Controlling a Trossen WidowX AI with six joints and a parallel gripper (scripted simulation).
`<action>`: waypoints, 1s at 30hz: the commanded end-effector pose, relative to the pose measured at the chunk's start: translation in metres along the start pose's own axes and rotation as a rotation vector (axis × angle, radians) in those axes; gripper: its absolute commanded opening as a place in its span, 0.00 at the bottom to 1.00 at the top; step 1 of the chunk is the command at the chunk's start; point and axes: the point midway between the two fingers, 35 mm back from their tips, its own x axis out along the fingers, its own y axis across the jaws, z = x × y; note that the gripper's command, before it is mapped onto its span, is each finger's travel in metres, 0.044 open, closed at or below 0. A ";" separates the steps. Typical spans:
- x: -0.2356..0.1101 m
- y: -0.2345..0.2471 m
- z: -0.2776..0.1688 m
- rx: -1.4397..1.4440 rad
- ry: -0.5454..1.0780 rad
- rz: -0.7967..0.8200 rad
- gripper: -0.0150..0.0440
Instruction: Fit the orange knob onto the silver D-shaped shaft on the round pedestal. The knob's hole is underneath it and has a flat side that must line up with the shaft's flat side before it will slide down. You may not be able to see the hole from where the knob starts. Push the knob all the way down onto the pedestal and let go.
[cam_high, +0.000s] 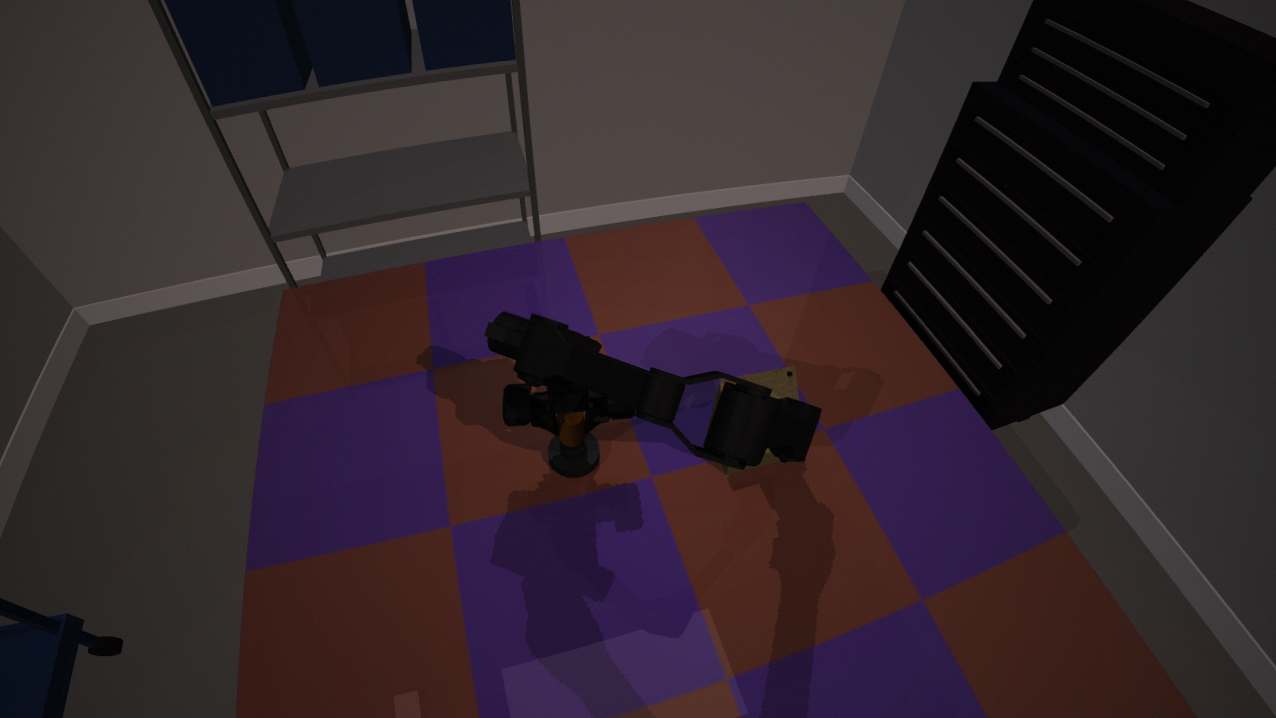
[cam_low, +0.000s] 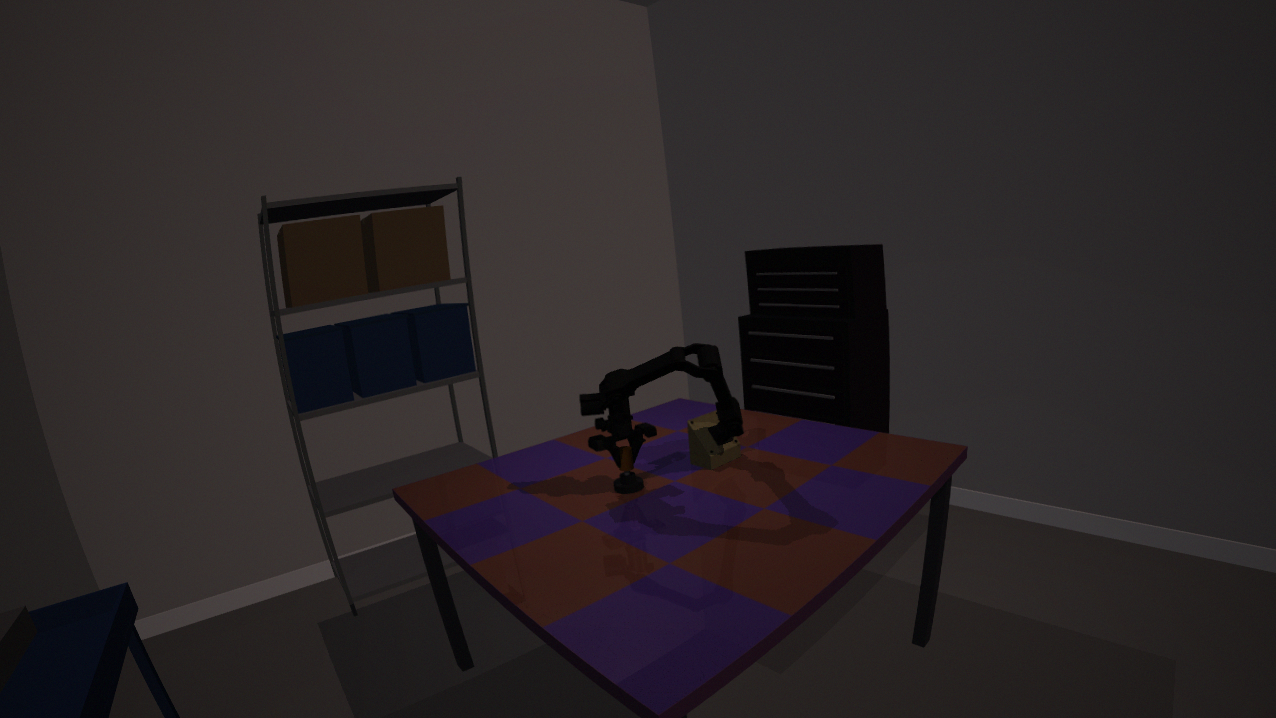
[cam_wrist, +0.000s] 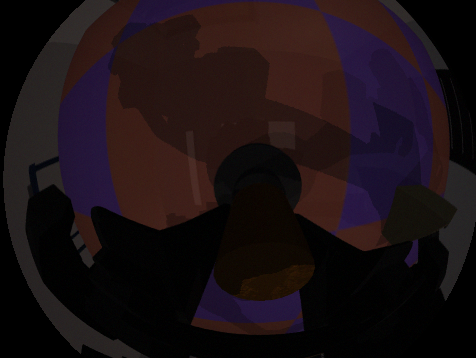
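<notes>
The gripper (cam_wrist: 266, 254) is clamped on the orange knob (cam_wrist: 265, 247), with one dark finger (cam_wrist: 160, 260) on each side of it. In the wrist view the knob fills the centre and its far end points to 12 o'clock, towards the round pedestal (cam_wrist: 233, 170), which shows as a dark ring just behind it. The silver shaft is hidden by the knob, so I cannot tell if the flat sides line up.

In the top view the knob (cam_high: 568, 422) stands upright above the pedestal (cam_high: 573, 457), and the gripper (cam_high: 557, 409) holds it from above. The knob is not pressed fully down; a part of it shows between the gripper and the pedestal.

The black arm (cam_high: 615, 375) goes from the gripper towards 3 o'clock to its tan base (cam_high: 774, 382). All of this stands on a table (cam_low: 803, 535) with purple and brown squares. A shelf rack (cam_low: 267, 294) is at 10 o'clock from the table in the exterior view, and a black drawer cabinet (cam_low: 816, 339) at 1 o'clock.
</notes>
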 end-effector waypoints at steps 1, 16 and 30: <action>0.000 0.001 0.000 0.007 -0.001 0.003 0.25; -0.004 0.001 0.000 0.032 -0.002 0.003 0.25; 0.000 0.001 0.000 0.216 -0.001 0.003 0.25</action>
